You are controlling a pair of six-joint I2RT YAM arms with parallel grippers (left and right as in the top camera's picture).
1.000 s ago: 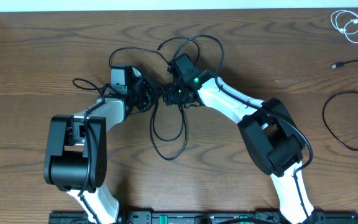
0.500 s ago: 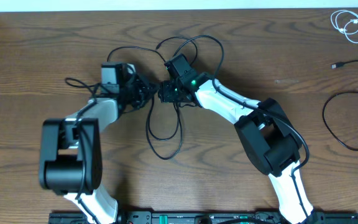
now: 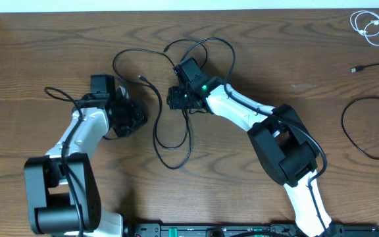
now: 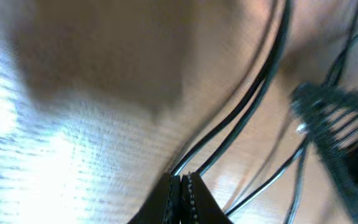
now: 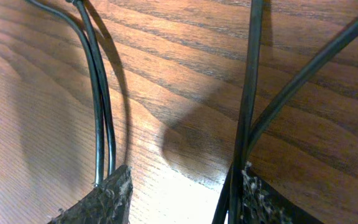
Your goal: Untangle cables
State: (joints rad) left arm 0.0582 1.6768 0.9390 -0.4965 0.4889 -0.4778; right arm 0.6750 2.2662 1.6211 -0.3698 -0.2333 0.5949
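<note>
Several thin black cables (image 3: 176,131) lie looped and crossed at the table's middle, with a small plug end (image 3: 143,79) lying free. My left gripper (image 3: 135,118) sits left of the tangle. In the left wrist view its jaws (image 4: 183,186) are pressed together, with two black strands (image 4: 241,118) running out from the tips. My right gripper (image 3: 174,99) is over the tangle's top. It is open (image 5: 182,190), with black strands (image 5: 101,112) passing beside each finger and bare wood between them. A white cable (image 3: 371,26) lies coiled at the far right corner.
Another black cable (image 3: 364,131) curves along the right side of the wooden table (image 3: 275,52), with its plug (image 3: 355,68) near the white one. Both arm bases stand at the front edge. A rail (image 3: 209,230) runs along the front.
My left arm has swung left, away from the right gripper, and the black strands near it shifted left too. The right gripper has barely moved.
</note>
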